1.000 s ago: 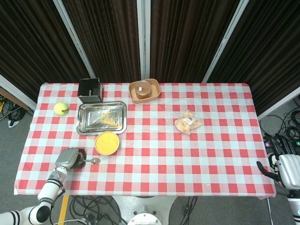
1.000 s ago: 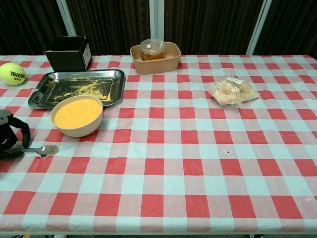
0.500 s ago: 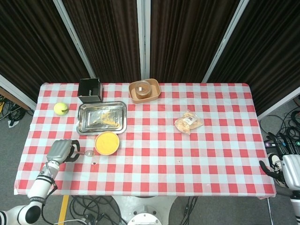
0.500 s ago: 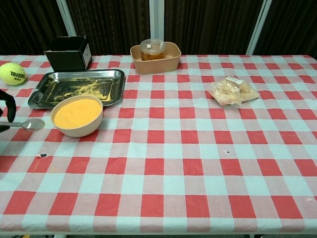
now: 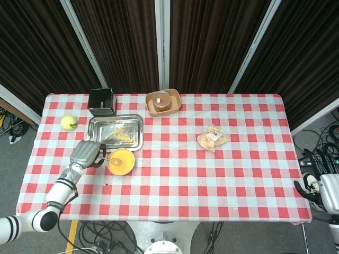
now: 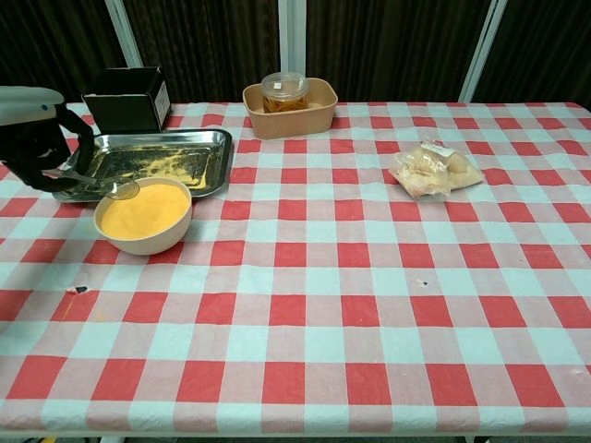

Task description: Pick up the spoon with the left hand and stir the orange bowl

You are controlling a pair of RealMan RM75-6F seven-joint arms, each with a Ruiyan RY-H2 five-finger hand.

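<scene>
My left hand [image 5: 88, 153] [image 6: 35, 137] holds the metal spoon [image 6: 111, 187] [image 5: 110, 159] by its handle. The spoon's bowl hovers over the left edge of the orange bowl [image 5: 121, 161] [image 6: 145, 215], just above the orange contents. The bowl stands in front of a steel tray [image 5: 115, 132] [image 6: 148, 162]. My right hand [image 5: 323, 186] hangs off the table's right edge with fingers spread and nothing in it; only the head view shows it.
A black box [image 5: 101, 101] and a tennis ball [image 5: 69, 123] sit at the far left. A tan container holding a jar [image 6: 289, 106] stands at the back middle. A clear bag of food [image 6: 432, 171] lies to the right.
My left hand lifted the spoon off the table and carried it up and right, from the table's front left edge to just over the orange bowl. The right hand barely moved.
</scene>
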